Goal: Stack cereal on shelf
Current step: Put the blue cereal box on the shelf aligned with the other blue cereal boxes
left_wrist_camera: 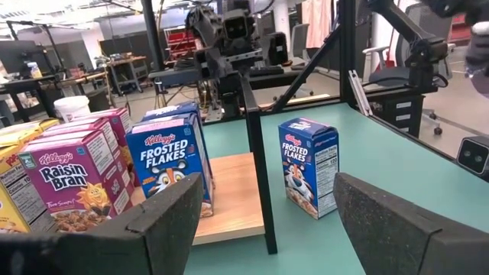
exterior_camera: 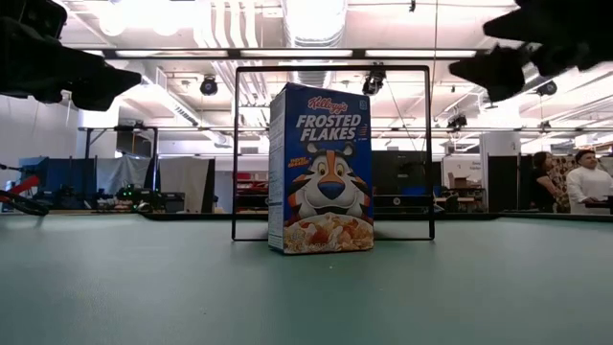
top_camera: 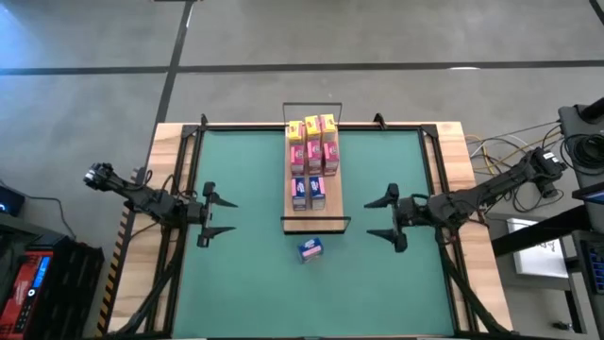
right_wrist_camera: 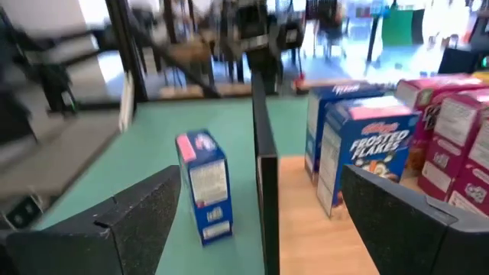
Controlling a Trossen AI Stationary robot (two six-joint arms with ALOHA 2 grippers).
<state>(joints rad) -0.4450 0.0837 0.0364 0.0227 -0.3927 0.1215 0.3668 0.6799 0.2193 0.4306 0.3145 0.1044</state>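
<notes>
Your left claw (top_camera: 219, 216) and right claw (top_camera: 379, 218) both gape empty either side of the shelf (top_camera: 316, 219); one blue box (top_camera: 310, 249) stands just off its near end.

Shelf (top_camera: 316, 219): light wooden plank with black wire end frames, laid mid-table. Cereal boxes (top_camera: 312, 161): yellow, pink and blue, stood upright on it. One blue box (top_camera: 310, 249): upright on the table, just beside the near end frame.

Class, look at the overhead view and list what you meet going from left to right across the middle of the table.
Left pincer → shelf carrying the cereal boxes → right pincer. The lone blue cereal box stands on the table just in front of the shelf, so its place in the order is unclear.
</notes>
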